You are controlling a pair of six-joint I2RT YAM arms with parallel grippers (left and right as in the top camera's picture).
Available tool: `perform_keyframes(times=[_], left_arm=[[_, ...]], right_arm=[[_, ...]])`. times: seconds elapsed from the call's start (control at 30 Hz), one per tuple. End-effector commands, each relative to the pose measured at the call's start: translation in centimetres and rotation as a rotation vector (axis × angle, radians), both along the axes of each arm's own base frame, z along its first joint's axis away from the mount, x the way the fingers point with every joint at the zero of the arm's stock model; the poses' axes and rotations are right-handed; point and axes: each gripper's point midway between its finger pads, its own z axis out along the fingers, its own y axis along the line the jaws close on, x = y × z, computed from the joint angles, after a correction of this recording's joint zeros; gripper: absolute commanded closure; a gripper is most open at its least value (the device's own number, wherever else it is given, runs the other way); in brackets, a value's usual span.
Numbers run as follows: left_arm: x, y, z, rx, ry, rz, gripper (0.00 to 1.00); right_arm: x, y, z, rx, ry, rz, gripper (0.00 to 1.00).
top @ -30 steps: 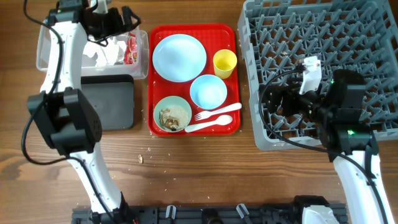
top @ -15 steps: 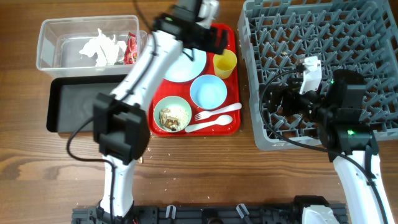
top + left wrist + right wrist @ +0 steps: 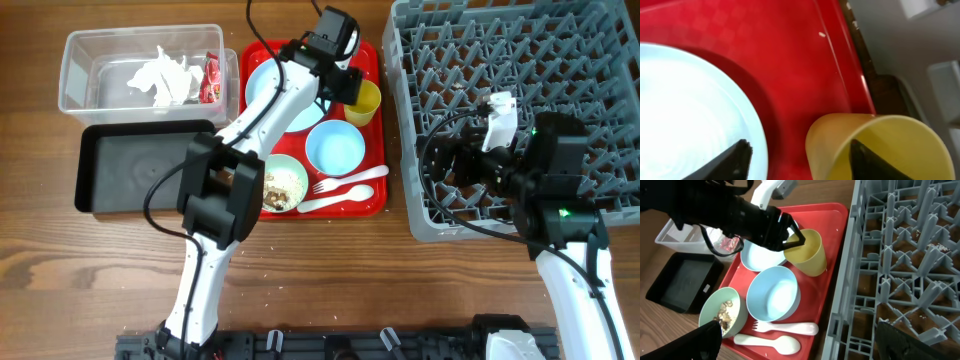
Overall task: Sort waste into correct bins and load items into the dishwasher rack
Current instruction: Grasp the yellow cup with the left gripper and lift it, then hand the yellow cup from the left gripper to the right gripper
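My left gripper [image 3: 338,88] is open over the red tray [image 3: 372,52]. In the left wrist view [image 3: 800,161] one finger is over the pale blue plate [image 3: 690,110] and the other is inside the yellow cup [image 3: 875,135]. The cup [image 3: 364,102] stands upright beside the plate [image 3: 275,95]. A light blue bowl [image 3: 335,147], a mint bowl [image 3: 282,185] with food scraps, a white fork [image 3: 352,179] and a spoon [image 3: 335,203] lie on the tray. Tissue [image 3: 165,78] and a red wrapper [image 3: 211,78] lie in the clear tub [image 3: 80,70]. My right gripper [image 3: 455,165] is open and empty over the grey rack's [image 3: 520,100] left edge.
The black tray [image 3: 150,168] lies in front of the clear tub, left of the red tray. Small crumbs [image 3: 226,254] lie on the wooden table in front of the red tray. The left arm reaches across the plate.
My left arm has swung from the clear tub over to the red tray and come down with its fingers astride the yellow cup's wall. The right arm has not moved.
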Motion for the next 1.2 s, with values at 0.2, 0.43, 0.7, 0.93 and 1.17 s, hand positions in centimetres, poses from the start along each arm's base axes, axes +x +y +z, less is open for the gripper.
perform_keyframes(times=[0.2, 0.43, 0.7, 0.93, 1.17], left_arm=[[0.3, 0.6, 0.3, -0.072, 0.043, 0.086, 0.96], [-3.9, -1.7, 10.5, -0.806, 0.368, -0.190, 0.96], [-7.1, 1.0, 17.8, -1.230, 0.544, -0.397, 0.96], [-10.1, -2.9, 17.7, -1.206, 0.632, -0.456, 0.96], [-11.8, -4.9, 17.7, -1.192, 0.665, -0.500, 0.96]], right_arm=[[0.3, 0.1, 1.0, 0.035, -0.005, -0.006, 0.00], [1.8, 0.8, 3.8, 0.175, -0.062, -0.040, 0.00], [1.9, 5.9, 6.1, 0.366, -0.174, 0.371, 0.00], [4.1, 6.7, 5.1, 0.453, -0.171, 0.443, 0.00], [4.4, 6.7, 5.3, 0.453, -0.191, 0.446, 0.11]])
